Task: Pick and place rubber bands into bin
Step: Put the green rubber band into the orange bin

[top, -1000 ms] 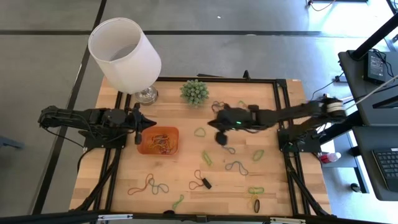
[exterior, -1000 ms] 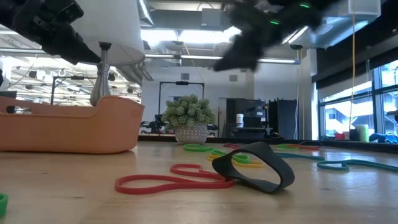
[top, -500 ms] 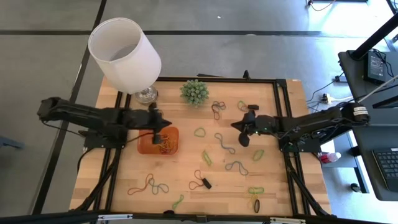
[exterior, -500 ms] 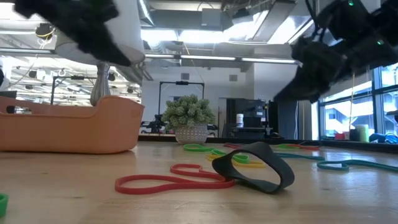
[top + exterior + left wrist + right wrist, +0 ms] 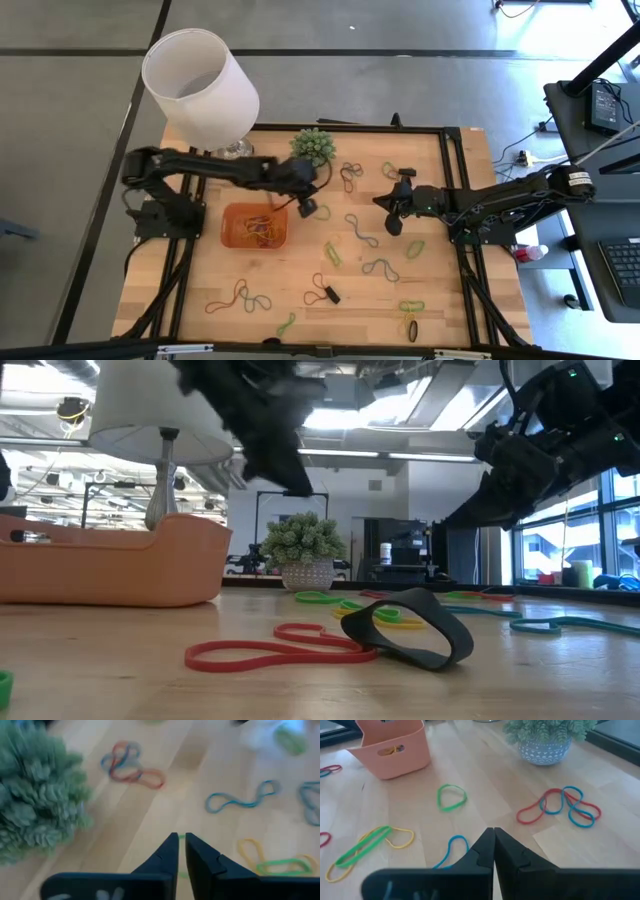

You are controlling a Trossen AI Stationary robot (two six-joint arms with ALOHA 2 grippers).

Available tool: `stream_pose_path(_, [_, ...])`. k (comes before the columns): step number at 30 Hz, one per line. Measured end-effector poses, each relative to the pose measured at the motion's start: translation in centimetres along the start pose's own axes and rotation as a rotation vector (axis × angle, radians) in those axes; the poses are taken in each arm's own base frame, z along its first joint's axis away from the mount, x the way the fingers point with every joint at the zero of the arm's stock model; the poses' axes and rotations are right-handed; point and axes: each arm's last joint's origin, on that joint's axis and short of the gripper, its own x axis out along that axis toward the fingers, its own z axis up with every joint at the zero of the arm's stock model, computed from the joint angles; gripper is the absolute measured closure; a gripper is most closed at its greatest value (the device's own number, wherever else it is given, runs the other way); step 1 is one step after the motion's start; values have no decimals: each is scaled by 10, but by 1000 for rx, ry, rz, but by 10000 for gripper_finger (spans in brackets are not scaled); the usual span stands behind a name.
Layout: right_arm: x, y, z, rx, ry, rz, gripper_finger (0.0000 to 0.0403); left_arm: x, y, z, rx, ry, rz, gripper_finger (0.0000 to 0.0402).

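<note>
1. Rubber bands (image 5: 364, 232) lie scattered across the wooden table (image 5: 440, 300), most of them in the centre, right and lower parts of the high view, loose where they can be picked one at a time; a few already sit tangled inside the bin (image 5: 254, 226).

2. Bin, an orange tray, rests left of centre in the high view, just below the lamp (image 5: 200, 88) and lower left of the spiky green plant (image 5: 312, 146), within easy reach of the left arm.

3. Left gripper (image 5: 307, 207) hangs just off the bin's right edge, beside a green loop (image 5: 321, 212). Its wrist view shows the fingers (image 5: 169, 857) nearly together with only a thin slit between them and nothing clearly held, a stance that suggests a drop made and a reach toward the next band.

4. Right gripper (image 5: 392, 222) hovers right of centre in the high view, over the bands in the middle of the table. Its fingers (image 5: 484, 849) are pressed together and empty, apparently poised above a blue loop (image 5: 451, 848), not yet parted for a pick.
</note>
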Motion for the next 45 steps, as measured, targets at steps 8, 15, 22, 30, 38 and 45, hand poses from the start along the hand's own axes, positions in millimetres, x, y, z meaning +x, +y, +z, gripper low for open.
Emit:
stream_pose_path(8, [0, 0, 0, -9, 0, 0, 392, 63, 5, -1, -41, 223, 50, 312])
stream_pose_path(15, [0, 0, 0, -15, -1, 0, 392, 88, 4, -12, -4, 288, 65, 310])
stream_pose_path(22, [0, 0, 1, -20, -6, 2, 392, 95, -3, -18, 41, 299, 60, 315])
stream_pose_path(30, [0, 1, 3, -17, -28, 8, 392, 102, -13, -25, 152, 293, 95, 315])
stream_pose_path(38, [0, 1, 5, -17, -50, 14, 392, 116, -14, -35, 167, 322, 119, 315])
stream_pose_path(45, [0, 1, 5, -28, -49, 14, 392, 114, -17, -36, 178, 331, 105, 349])
